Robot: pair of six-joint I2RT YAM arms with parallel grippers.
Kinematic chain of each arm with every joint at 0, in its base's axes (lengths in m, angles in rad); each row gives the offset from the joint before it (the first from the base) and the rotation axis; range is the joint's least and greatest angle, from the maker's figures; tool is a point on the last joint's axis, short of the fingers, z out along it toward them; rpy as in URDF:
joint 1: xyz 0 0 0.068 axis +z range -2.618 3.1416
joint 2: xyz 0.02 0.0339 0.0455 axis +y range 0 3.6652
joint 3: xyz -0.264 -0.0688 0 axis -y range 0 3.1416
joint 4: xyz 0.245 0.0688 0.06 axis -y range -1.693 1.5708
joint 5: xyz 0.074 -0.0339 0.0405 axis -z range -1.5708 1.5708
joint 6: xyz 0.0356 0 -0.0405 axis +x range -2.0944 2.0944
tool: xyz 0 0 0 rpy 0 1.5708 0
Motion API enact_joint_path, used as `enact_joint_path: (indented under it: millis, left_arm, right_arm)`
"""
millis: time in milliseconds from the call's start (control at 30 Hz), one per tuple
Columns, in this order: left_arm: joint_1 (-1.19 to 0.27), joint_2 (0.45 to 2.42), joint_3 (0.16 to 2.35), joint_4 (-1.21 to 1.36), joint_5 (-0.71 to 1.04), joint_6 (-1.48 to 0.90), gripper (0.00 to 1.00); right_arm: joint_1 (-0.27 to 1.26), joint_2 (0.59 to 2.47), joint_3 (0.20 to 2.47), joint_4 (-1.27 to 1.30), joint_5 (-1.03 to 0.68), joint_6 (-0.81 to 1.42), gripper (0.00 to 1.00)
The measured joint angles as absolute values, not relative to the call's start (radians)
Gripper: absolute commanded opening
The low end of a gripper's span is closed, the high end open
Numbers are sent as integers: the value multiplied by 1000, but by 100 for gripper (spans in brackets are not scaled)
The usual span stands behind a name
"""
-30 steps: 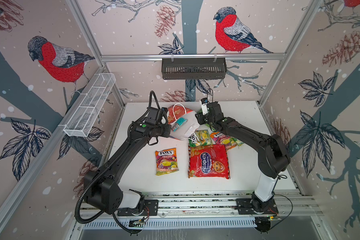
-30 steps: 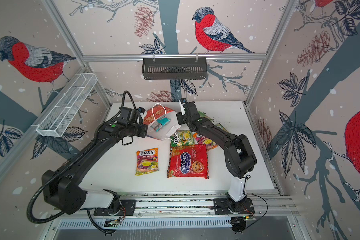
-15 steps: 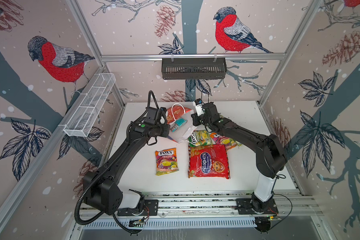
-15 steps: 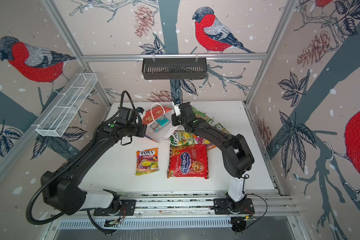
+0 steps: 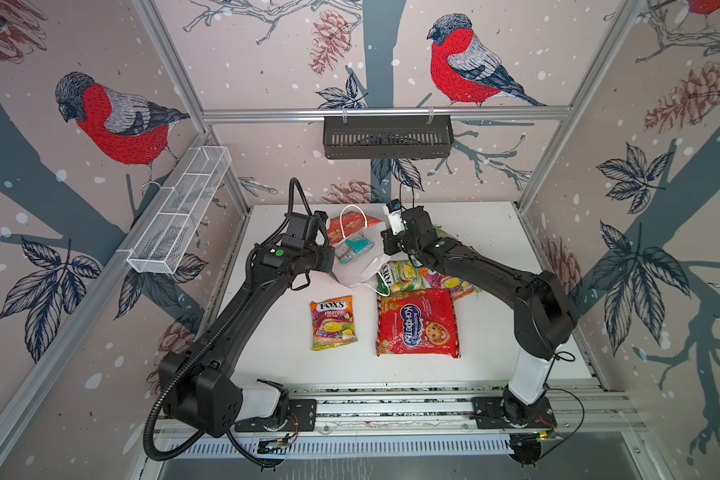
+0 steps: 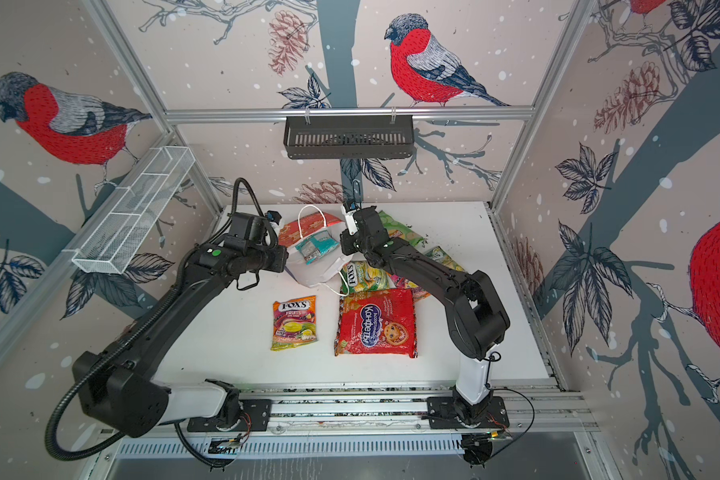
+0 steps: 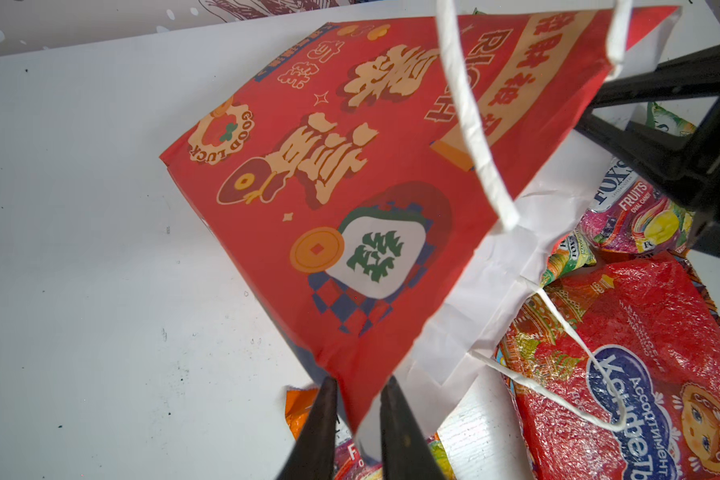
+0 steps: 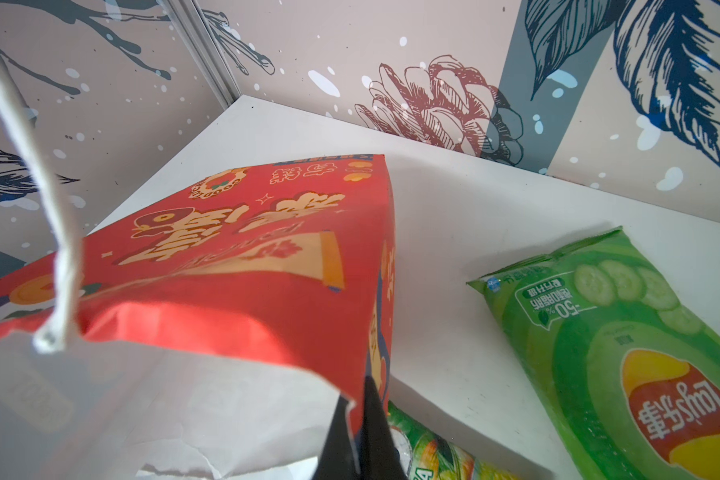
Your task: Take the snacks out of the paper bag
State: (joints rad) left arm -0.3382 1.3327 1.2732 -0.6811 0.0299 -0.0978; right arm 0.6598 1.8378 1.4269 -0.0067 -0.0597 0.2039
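Our right gripper [image 8: 356, 419] has its fingers pressed together on the rim of the paper bag [image 8: 242, 257], at the corner where the white inside meets the red print. Our left gripper [image 7: 358, 411] stands slightly parted, and the opposite corner of the bag's mouth sits between its fingers [image 7: 321, 432].

The bag rests on the white table [image 5: 267, 353] with its mouth tilted up between the two grippers. One white cord handle [image 7: 474, 145] loops over its printed face.

A teal snack pack is still inside the bag; the other snacks we can see lie outside it:
- The large red packet [image 5: 418, 324] lies flat in front of the bag's mouth, toward the arm bases.
- An orange Fox's Fruits pack [image 5: 333, 322] lies in front of the bag too, on the left arm's side, apart from the red packet.
- A green Fox's pack [image 5: 402, 276] lies just beside the bag's mouth, and more small packs are partly hidden under the right arm.
- The green chip bag [image 8: 624, 332] lies near the bag on the right arm's side.
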Motion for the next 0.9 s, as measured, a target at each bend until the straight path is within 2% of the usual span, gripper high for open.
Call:
enact_joint_path:
  millis: [300,900]
  left_arm:
    - [-338,1266,1273,-643,80,-52,39]
    - [-354,1372,1321,-604,156,61,40]
  right_arm:
    - [660,1838,1439,-22,-60,203,0]
    - [682,1838,1473,-67,-78,202,0]
